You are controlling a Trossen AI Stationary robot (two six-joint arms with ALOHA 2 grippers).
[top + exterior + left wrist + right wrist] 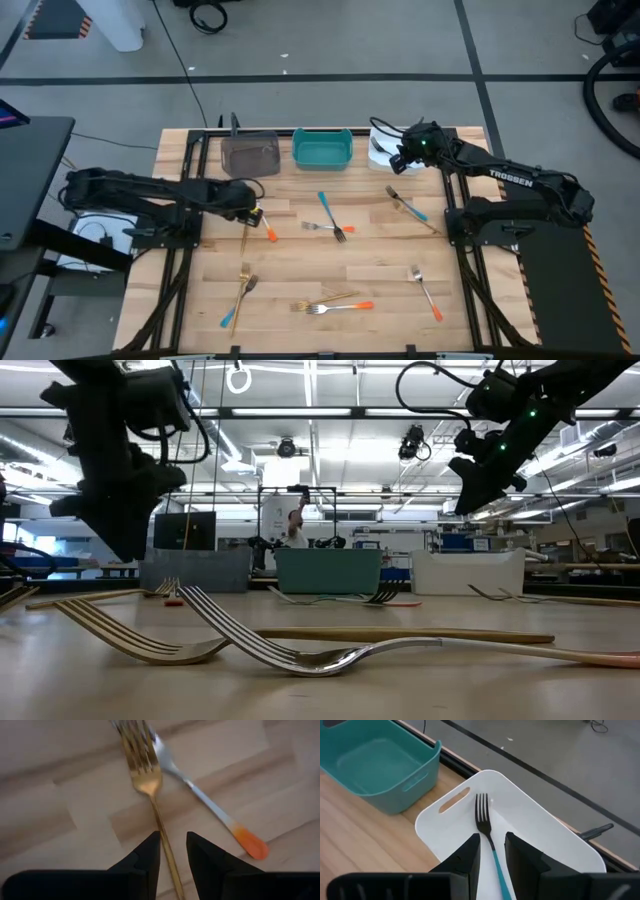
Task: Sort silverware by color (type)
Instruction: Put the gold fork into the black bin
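My left gripper [173,845] [250,211] hovers open at the table's left. Its fingers stand on either side of a gold fork's handle [162,827] without touching it. That gold fork [245,236] lies flat on the wood, beside a silver utensil with an orange handle end [250,842]. My right gripper [492,842] [402,156] is open over the white bin [540,825] at the far right. A teal-handled fork [484,817] with dark tines shows between its fingers, seemingly lying in the bin.
The brown bin [250,152] and teal bin [322,148] stand beside the white bin [377,152] along the far edge. Other silverware lies scattered mid-table [330,212], right [410,205] [428,295] and near [243,287] [335,303]. A person [297,525] is far behind.
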